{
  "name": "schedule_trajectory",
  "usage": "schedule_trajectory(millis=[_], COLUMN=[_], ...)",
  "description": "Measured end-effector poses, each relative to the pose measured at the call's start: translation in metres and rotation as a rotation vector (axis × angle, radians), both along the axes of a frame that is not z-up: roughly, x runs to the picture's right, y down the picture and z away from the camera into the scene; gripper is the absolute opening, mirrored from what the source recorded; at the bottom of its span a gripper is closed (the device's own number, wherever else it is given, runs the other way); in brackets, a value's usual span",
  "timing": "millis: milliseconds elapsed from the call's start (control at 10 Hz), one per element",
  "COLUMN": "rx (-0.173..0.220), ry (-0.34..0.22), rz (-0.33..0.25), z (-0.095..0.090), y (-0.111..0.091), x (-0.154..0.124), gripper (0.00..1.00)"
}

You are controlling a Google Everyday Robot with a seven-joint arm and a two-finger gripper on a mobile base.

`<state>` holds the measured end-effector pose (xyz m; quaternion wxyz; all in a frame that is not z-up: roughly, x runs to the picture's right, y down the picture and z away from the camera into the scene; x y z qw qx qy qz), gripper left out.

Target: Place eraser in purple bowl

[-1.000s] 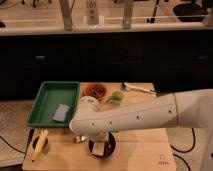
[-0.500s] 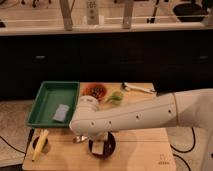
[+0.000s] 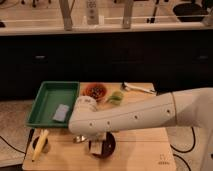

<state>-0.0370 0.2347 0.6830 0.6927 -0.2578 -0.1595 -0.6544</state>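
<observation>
Smooth white rounded arm (image 3: 145, 116), small dark dots along side; tool (image 3: 97, 143) beneath it.

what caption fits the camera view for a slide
The gripper hangs over the purple bowl on the wooden table, green tray nearby.

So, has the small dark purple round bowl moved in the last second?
No. The dark purple bowl keeps its place, below and right of the green plastic tray; the gripper hangs over it.

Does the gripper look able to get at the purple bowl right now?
Probably yes: the gripper sits directly over the purple bowl near the front of the table, and nothing visible stands between them.
</observation>
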Motion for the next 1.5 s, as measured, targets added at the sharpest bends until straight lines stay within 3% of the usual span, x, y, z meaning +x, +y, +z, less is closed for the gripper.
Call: schedule_trajectory(millis=[1500], rx=[-0.005], ry=[-0.040], rz=[-0.010], z=[-0.0053], y=[-0.0030], x=[-0.0007], gripper=[0.00])
